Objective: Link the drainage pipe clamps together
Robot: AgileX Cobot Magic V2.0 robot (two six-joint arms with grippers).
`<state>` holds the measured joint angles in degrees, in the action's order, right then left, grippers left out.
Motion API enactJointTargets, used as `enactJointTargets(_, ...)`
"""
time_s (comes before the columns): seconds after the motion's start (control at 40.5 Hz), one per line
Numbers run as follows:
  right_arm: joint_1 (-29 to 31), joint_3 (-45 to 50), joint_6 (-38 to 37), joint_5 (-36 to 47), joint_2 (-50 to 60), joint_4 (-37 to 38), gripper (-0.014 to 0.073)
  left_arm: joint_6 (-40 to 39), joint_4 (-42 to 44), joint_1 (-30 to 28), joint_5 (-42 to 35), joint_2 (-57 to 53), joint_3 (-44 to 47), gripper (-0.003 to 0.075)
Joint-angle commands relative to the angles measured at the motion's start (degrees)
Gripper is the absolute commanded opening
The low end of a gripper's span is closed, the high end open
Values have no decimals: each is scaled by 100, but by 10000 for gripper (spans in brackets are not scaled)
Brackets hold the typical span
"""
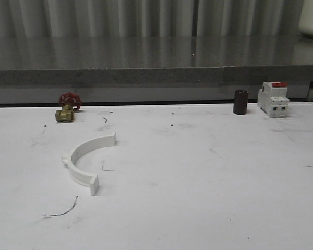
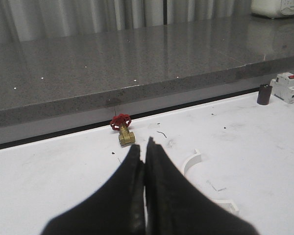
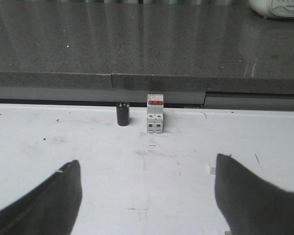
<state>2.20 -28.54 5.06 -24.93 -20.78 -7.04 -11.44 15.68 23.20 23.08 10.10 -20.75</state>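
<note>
front view | one clamp half [image 1: 86,160] lies loose on counter [image 1: 208,182] | left gripper [image 2: 145,161] together, right gripper [image 3: 147,191] apart | you've joined nothing yet

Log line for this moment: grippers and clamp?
left gripper shut, empty | right gripper open, empty | two clamp halves on table, untouched

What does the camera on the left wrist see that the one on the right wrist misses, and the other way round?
The left wrist view has the brass valve with a red handwheel, a white pipe clamp half-ring and the left gripper, fingers pressed together. The right wrist view has a second clamp half-ring, partly hidden, and the right gripper, its fingers spread wide apart. Both share the white breaker with red switch, the dark cylinder beside it, the white table and the grey ledge.
</note>
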Motion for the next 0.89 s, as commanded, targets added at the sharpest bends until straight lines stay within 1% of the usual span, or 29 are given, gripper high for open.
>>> enactJointTargets(0.0, 36, -192, 7, 470, -74, -24, 584, -2, 48, 49, -398, 53, -147, -20)
enactJointTargets(0.346, 36, -192, 2, 573, -79, -31, 584, -2, 48, 49, -398, 53, -147, -20)
enactJointTargets(0.445, 36, -233, -3, 348, -189, -31, 578, -2, 48, 49, -398, 53, -147, -20)
enactJointTargets(0.47, 36, -263, -34, 241, -259, -31, 563, -2, 48, 49, -398, 53, -147, -20)
enactJointTargets(0.569, 36, -507, -296, -21, -905, 22, 463, -2, 48, 49, -398, 53, -147, -20)
enactJointTargets(0.618, 36, -679, -303, -73, -1303, 78, 435, -2, 48, 49, -398, 53, -147, -20)
enactJointTargets(0.742, 124, -1117, -323, -164, -2383, 178, 452, -2, 48, 49, -398, 53, -147, -20)
enactJointTargets(0.865, 533, -1596, -323, -239, -3387, 178, 451, -2, 48, 49, -408, 53, -147, -20)
